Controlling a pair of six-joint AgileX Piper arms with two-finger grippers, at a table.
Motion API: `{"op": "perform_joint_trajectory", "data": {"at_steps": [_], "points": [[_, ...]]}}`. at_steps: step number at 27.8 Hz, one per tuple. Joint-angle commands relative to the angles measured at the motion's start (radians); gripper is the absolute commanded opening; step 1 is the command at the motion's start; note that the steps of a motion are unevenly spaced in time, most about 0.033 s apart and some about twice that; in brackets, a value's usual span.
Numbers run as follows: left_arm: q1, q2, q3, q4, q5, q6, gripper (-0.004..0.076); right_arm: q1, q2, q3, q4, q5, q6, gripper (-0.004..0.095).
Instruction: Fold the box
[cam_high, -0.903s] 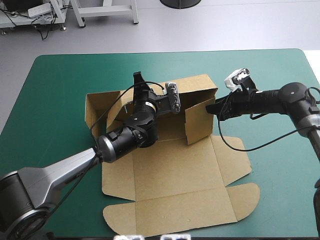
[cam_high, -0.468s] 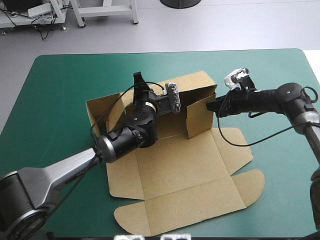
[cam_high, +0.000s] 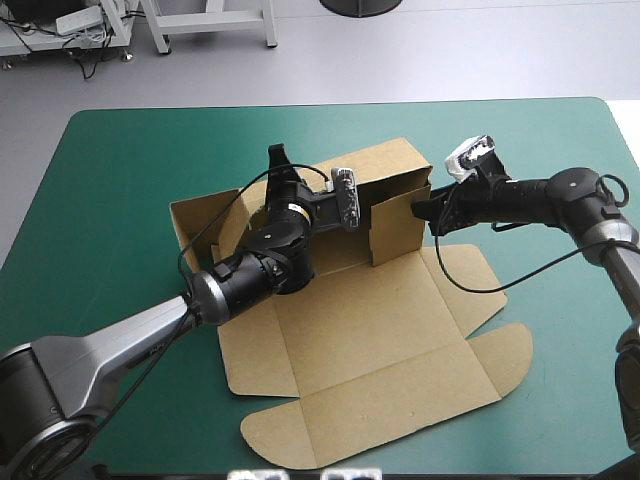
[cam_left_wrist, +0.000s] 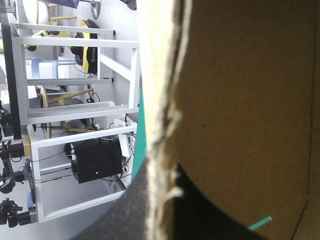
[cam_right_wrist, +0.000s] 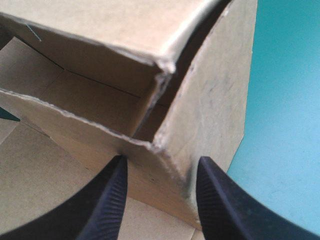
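The brown box (cam_high: 370, 340) lies mid-table, half formed. Its back wall (cam_high: 385, 165) and right side wall (cam_high: 395, 230) stand up, while the lid panel and its flaps lie flat toward the near edge. My left gripper (cam_high: 278, 170) reaches over the back wall's left part. In the left wrist view the left gripper (cam_left_wrist: 160, 195) is shut on the wall's pale cut edge (cam_left_wrist: 160, 100). My right gripper (cam_high: 424, 212) sits at the right wall's outer corner. In the right wrist view the right gripper (cam_right_wrist: 160, 172) is open, its fingers astride that corner (cam_right_wrist: 165, 140).
Bare teal-green cover (cam_high: 110, 190) surrounds the box on all sides, widest at the left and far right. A left flap (cam_high: 195, 220) stands partly raised. The rounded lid flaps (cam_high: 505, 345) lie at the lid's near left and right.
The box has turned a little and slid, its flat lid panel swinging toward the right. My right gripper has crept farther back with the side wall. The left gripper keeps its hold.
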Motion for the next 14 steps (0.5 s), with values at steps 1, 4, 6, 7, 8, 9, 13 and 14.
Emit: {"op": "perform_joint_trajectory", "data": {"at_steps": [1, 4, 6, 7, 8, 9, 13, 14], "points": [[-0.007, -0.044, -0.023, -0.037, -0.048, -0.003, -0.001, 0.001, -0.02, -0.028, 0.124, -0.042, -0.054, 0.0411], [-0.007, -0.044, -0.023, -0.042, -0.048, -0.003, -0.001, 0.001, 0.014, -0.028, 0.208, -0.037, -0.104, 0.0411], [-0.007, -0.044, -0.023, -0.051, -0.046, -0.003, -0.001, 0.001, 0.04, -0.028, 0.264, -0.04, -0.138, 0.0411], [-0.007, -0.044, -0.023, -0.051, -0.046, -0.003, -0.001, 0.001, 0.05, -0.028, 0.286, -0.04, -0.155, 0.0411], [-0.007, -0.044, -0.023, -0.051, -0.046, -0.003, -0.001, 0.001, 0.072, -0.028, 0.322, -0.042, -0.169, 0.0411], [-0.007, -0.044, -0.023, -0.051, -0.046, -0.003, -0.001, 0.001, 0.081, -0.028, 0.333, -0.042, -0.179, 0.0411], [-0.007, -0.044, -0.023, -0.051, -0.054, -0.003, -0.001, 0.001, 0.101, -0.028, 0.38, -0.035, -0.22, 0.0411], [-0.007, -0.044, -0.023, -0.053, -0.059, -0.003, -0.001, 0.001, 0.106, -0.028, 0.385, -0.031, -0.235, 0.0411]]}}
